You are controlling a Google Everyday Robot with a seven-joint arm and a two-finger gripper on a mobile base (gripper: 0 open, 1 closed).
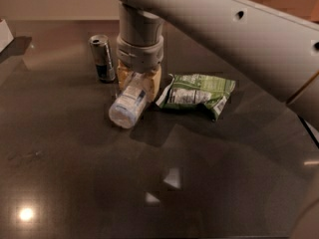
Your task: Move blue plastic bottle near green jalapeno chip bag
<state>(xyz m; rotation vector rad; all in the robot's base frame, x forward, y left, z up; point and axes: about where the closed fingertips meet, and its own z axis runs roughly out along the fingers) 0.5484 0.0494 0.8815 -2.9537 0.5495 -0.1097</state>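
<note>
The blue plastic bottle [129, 105] is held tilted over the dark table, base toward me, cap end hidden between the fingers. My gripper [139, 81] comes down from the big grey arm and is shut on the bottle's upper half, its tan fingers [152, 81] on either side. The green jalapeno chip bag [197, 93] lies flat just right of the gripper, its left end close beside the right finger.
A slim silver-and-blue can [102, 58] stands upright just left of the gripper. The grey arm [239, 29] spans the upper right. A white object [5, 33] sits at the far left edge. The dark table [164, 183] shows glare spots.
</note>
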